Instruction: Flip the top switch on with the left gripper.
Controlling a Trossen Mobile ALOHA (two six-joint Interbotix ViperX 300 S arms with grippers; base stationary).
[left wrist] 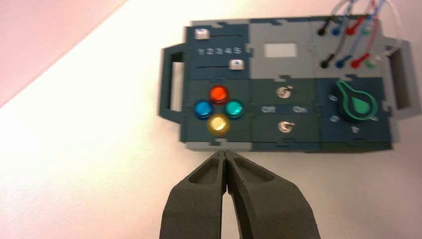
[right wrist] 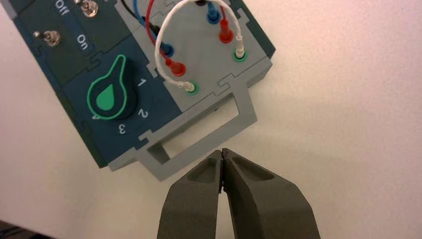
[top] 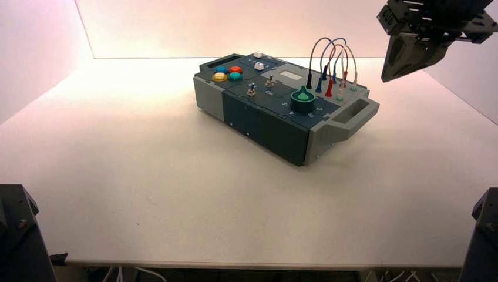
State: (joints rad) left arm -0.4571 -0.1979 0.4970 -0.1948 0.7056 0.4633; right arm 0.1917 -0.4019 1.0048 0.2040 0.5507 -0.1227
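Observation:
The top switch (left wrist: 283,92) is a small metal toggle in the middle of the blue-grey box (left wrist: 219,143), above a second toggle (left wrist: 284,126), with "Off" and "On" lettered between them. It also shows in the high view as the farther toggle (top: 269,81) and at the edge of the right wrist view (right wrist: 89,7). My left gripper (left wrist: 225,153) is shut on nothing, well back from the switch, its tips pointing at the box's near edge by the yellow button (left wrist: 218,124). It is outside the high view. My right gripper (top: 389,73) hangs shut above the box's right end.
Red, blue, teal and yellow buttons (left wrist: 218,93) sit left of the switches, a green knob (left wrist: 357,103) to their right. Two sliders (left wrist: 236,64) and plugged wires (top: 329,59) fill the far half. The box has a handle at each end (right wrist: 199,137). The arm bases (top: 17,235) flank the table's front.

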